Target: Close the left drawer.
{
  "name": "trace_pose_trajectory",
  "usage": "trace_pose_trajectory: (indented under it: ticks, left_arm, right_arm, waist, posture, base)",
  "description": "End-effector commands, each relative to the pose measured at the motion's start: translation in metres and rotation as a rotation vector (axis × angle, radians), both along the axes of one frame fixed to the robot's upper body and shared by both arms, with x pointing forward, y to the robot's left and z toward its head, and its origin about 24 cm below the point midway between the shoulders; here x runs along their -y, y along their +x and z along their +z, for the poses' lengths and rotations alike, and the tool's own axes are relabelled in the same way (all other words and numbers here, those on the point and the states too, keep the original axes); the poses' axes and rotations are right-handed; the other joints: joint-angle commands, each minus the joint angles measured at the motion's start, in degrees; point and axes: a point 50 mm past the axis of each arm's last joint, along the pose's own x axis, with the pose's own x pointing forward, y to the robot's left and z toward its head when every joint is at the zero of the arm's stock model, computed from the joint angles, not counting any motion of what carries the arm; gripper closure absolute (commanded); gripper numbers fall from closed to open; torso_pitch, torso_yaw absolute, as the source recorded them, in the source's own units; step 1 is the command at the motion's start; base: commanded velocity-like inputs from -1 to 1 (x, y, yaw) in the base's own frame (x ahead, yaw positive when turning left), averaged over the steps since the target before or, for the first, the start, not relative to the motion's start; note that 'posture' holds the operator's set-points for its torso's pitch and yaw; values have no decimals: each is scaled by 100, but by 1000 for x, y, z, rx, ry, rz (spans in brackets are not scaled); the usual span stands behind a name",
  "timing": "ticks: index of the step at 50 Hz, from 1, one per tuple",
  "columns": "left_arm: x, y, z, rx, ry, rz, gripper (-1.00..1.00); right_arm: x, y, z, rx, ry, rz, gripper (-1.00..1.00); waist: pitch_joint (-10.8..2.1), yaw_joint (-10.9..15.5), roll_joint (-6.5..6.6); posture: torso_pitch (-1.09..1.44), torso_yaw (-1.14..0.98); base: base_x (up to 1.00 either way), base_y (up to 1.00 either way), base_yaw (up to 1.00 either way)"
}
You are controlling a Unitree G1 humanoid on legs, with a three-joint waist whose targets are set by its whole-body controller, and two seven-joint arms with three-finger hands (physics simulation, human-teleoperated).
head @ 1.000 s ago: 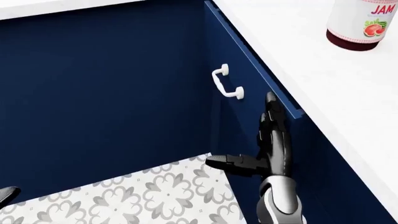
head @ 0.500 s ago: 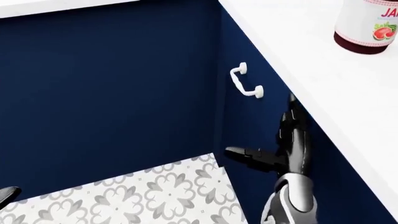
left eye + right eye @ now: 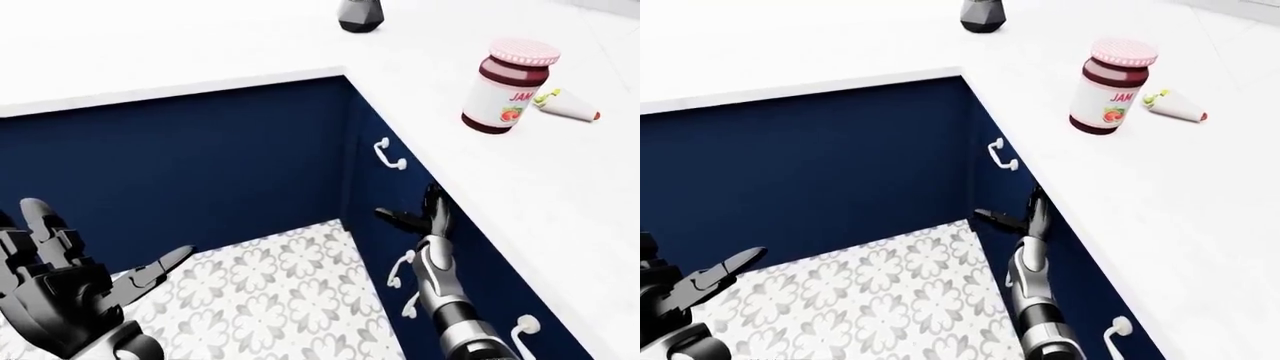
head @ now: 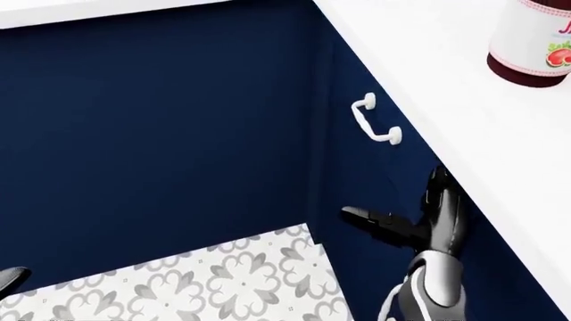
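Observation:
The left drawer front (image 4: 357,167) is navy with a white handle (image 4: 375,120). It lies flush with the cabinet face under the white counter (image 4: 464,114), and no gap shows. My right hand (image 4: 399,200) is open, its fingers (image 4: 439,190) flat against the drawer front below the handle and the thumb sticking out to the left. In the left-eye view my left hand (image 3: 80,281) hangs open at the bottom left, over the floor and far from the drawer.
A jam jar (image 3: 508,86), a small cone-shaped thing (image 3: 568,105) and a dark grey object (image 3: 360,15) stand on the counter. Lower white handles (image 3: 400,270) show beside my right forearm. Patterned floor tile (image 3: 270,285) fills the corner between the two navy cabinet runs.
The drawer front, which stuck out a second ago with its top edge showing, now sits flush. My right hand followed it in, and the picture shifted slightly.

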Motion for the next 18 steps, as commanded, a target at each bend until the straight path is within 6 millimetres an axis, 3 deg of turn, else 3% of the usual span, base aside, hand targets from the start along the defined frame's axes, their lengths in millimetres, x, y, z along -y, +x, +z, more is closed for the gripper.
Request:
trace_pose_trajectory:
  ticks: [1, 18]
  left_arm:
    - [2, -4, 13, 67, 40, 2, -100]
    - [2, -4, 12, 66, 39, 0, -100]
  right_arm:
    - [26, -2, 0, -34, 53, -165, -100]
    - [26, -1, -5, -60, 56, -165, -100]
  waist:
    - [-49, -57, 41]
    - [-34, -41, 10]
  posture:
    - [0, 0]
    - [0, 0]
  base:
    - [0, 0, 0]
    - [0, 0, 0]
